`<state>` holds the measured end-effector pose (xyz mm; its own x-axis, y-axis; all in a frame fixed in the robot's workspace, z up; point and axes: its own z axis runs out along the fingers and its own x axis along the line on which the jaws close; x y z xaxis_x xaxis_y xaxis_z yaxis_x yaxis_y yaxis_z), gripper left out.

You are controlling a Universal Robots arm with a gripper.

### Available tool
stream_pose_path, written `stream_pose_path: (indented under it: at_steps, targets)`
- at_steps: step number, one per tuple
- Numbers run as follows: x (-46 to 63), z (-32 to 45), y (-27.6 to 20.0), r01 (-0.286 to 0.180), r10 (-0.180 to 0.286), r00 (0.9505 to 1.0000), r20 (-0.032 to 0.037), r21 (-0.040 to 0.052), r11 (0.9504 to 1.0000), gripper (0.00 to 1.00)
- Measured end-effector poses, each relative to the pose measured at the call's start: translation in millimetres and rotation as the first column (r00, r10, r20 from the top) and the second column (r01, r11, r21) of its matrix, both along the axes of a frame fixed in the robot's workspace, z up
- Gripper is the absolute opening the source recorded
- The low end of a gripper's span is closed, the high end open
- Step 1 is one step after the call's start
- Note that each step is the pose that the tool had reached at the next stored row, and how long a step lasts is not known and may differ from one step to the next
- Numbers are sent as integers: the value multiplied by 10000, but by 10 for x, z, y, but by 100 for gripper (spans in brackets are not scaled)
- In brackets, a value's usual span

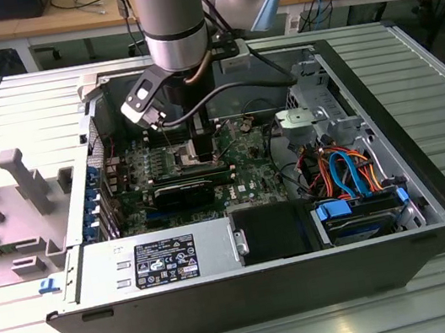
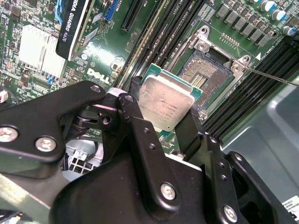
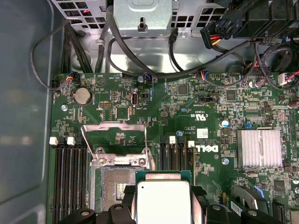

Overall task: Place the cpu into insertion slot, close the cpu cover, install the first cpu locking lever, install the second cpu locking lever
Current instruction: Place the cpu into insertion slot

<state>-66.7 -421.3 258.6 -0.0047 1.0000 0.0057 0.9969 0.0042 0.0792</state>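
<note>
Placing is the step in hand: the black gripper (image 2: 164, 111) clamps the small square silver-topped cpu (image 2: 166, 98) by two edges, just beside the open gold-tinted square insertion slot (image 2: 205, 74), near mid-frame in the exterior view, so seating it likely calls for squaring it over that socket.

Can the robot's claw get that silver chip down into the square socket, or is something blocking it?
Probably yes. The claw holds the cpu right by the insertion slot. The cpu cover looks swung up out of the way, and nothing seems to lie in the slot.
</note>
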Motion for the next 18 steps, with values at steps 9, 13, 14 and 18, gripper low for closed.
stream_pose_path:
  at_steps: [9, 13, 14, 18]
  targets:
    - [-17, -2, 0, 0, 0, 10000, 1, -1, 10000, 55]
    - [-25, -3, 0, -1, 1, 10000, 0, 0, 10000, 55]
    - [-27, -3, 0, 0, 0, 10000, 0, -1, 10000, 55]
    - [-37, -5, 0, 0, 0, 10000, 1, 0, 10000, 55]
